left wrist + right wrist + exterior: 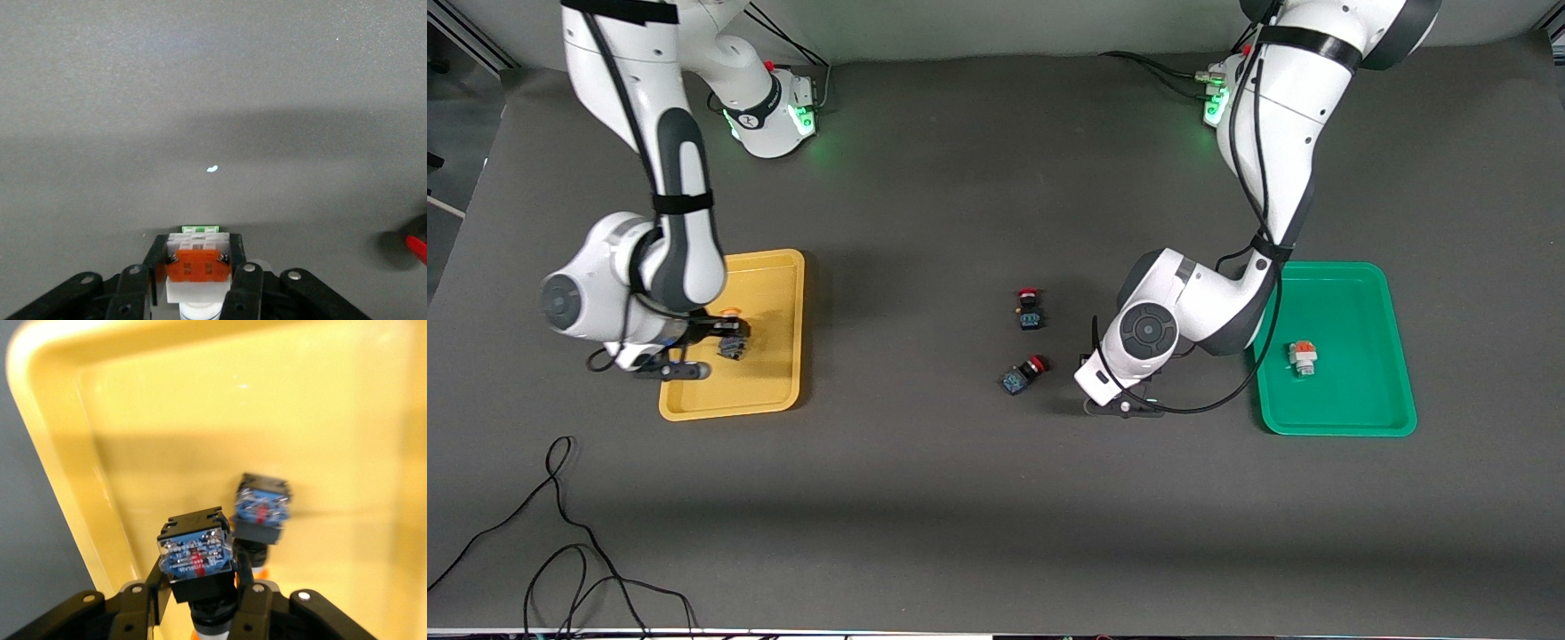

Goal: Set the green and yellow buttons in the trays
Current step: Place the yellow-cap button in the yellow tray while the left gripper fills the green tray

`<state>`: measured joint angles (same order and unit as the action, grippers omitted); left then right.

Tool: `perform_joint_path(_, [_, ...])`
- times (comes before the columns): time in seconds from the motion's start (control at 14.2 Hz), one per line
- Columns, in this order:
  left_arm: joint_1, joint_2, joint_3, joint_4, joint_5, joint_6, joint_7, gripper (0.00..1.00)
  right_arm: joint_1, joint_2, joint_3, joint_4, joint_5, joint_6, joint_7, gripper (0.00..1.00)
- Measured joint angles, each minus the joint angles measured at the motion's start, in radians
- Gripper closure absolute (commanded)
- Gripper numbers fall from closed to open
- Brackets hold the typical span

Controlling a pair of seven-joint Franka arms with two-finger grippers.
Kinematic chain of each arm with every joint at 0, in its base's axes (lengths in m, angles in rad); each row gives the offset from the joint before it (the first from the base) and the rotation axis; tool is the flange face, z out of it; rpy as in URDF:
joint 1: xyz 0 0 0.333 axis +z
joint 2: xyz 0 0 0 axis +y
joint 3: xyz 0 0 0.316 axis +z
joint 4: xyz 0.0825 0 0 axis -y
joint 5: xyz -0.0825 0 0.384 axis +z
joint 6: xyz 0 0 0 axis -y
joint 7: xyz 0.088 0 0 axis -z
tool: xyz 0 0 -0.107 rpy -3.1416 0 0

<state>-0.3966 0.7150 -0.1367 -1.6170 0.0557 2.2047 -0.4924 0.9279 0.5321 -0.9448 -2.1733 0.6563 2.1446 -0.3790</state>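
My right gripper (732, 345) is over the yellow tray (778, 267), shut on a yellow button (197, 553) with a black-blue body. In the right wrist view the gripper (199, 563) holds it just above the tray floor (200, 420). A second yellow button (262, 510) lies in the tray beside it, its orange cap showing in the front view (729, 312). My left gripper (1089, 364) is low over the table near the green tray (1352, 418), shut on a green button (198, 263) with a white-and-orange body. Another green button (1303, 357) lies in the green tray.
Two red-capped black switches (1029, 308) (1023, 374) lie on the dark table mat between the trays, close to the left gripper. One shows at the edge of the left wrist view (417, 247). Loose black cable (560, 551) lies near the front edge at the right arm's end.
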Motion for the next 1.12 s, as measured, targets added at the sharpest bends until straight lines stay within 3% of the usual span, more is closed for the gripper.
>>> perform_joint_path(0.14, [0.008,-0.039,0.002,0.034,-0.035,-0.09,0.0,0.78,0.019,0.006,0.007,-0.002,0.015,0.002,0.005,0.0])
perform_joint_path(0.49, [0.146,-0.235,0.011,0.059,-0.072,-0.358,0.085,0.78,0.023,-0.003,0.002,0.018,0.019,-0.011,0.028,0.0])
perform_joint_path(0.7, [0.321,-0.302,0.023,0.032,-0.064,-0.457,0.309,0.78,0.033,-0.024,-0.057,0.115,-0.008,-0.159,0.028,0.0])
perform_joint_path(0.91, [0.514,-0.311,0.03,-0.03,0.022,-0.427,0.517,0.78,0.036,-0.064,-0.141,0.357,-0.131,-0.407,0.078,0.0])
perform_joint_path(1.12, [0.611,-0.286,0.029,-0.17,0.093,-0.2,0.576,0.77,0.043,-0.093,-0.188,0.587,-0.213,-0.624,0.139,0.0])
